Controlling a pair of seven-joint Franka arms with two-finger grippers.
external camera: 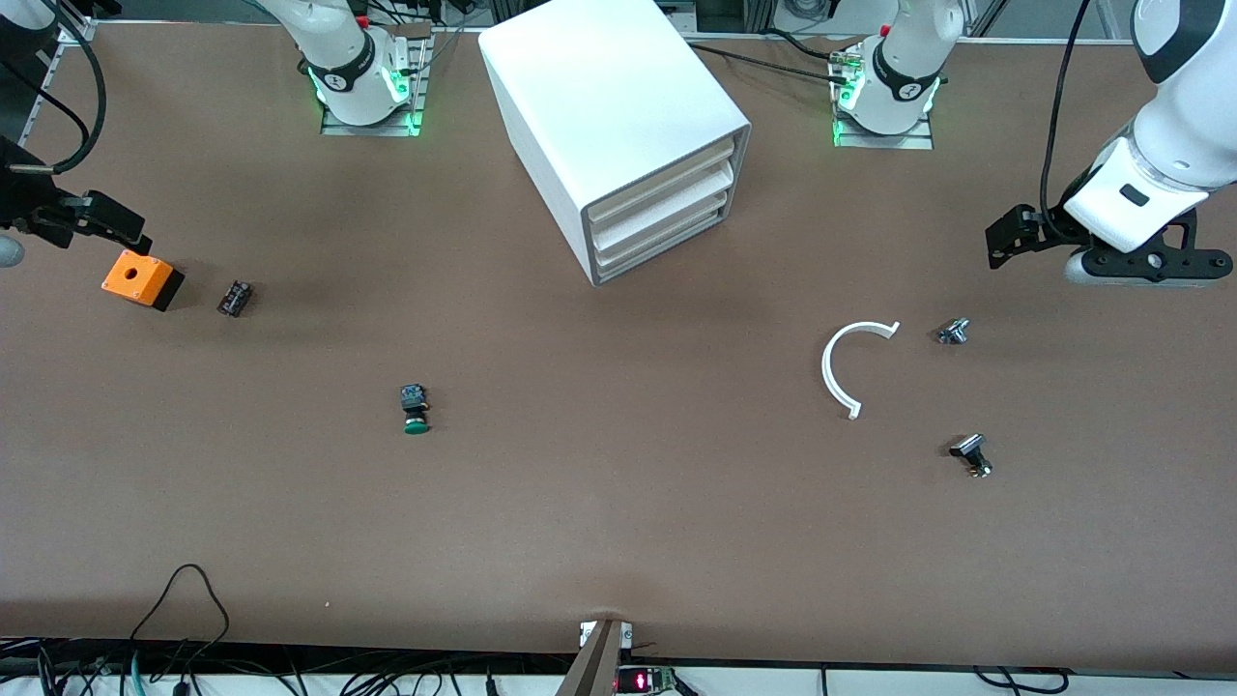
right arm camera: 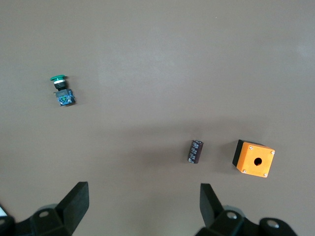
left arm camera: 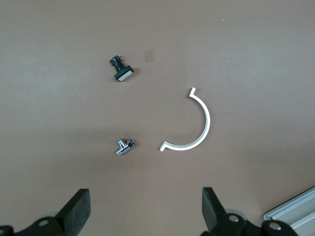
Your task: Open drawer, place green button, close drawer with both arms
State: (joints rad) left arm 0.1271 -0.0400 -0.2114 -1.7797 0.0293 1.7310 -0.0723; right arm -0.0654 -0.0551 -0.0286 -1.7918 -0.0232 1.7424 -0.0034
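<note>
The white cabinet [external camera: 618, 116] stands at the middle of the table near the arms' bases. Its lowest drawer [external camera: 667, 240] is shut, like the two above it. The green-capped button [external camera: 415, 409] lies on its side on the table, nearer the front camera and toward the right arm's end; it also shows in the right wrist view [right arm camera: 62, 91]. My right gripper [external camera: 106, 220] hovers open and empty over the table beside an orange box, and its own view [right arm camera: 143, 201] shows the same. My left gripper [external camera: 1010, 237] hovers open and empty at the left arm's end [left arm camera: 146, 206].
An orange box [external camera: 142, 279] and a small black block [external camera: 235, 298] lie at the right arm's end. A white curved piece [external camera: 882, 330] and two silvery-black parts [external camera: 953, 332] [external camera: 971, 454] lie toward the left arm's end. Cables run along the front edge.
</note>
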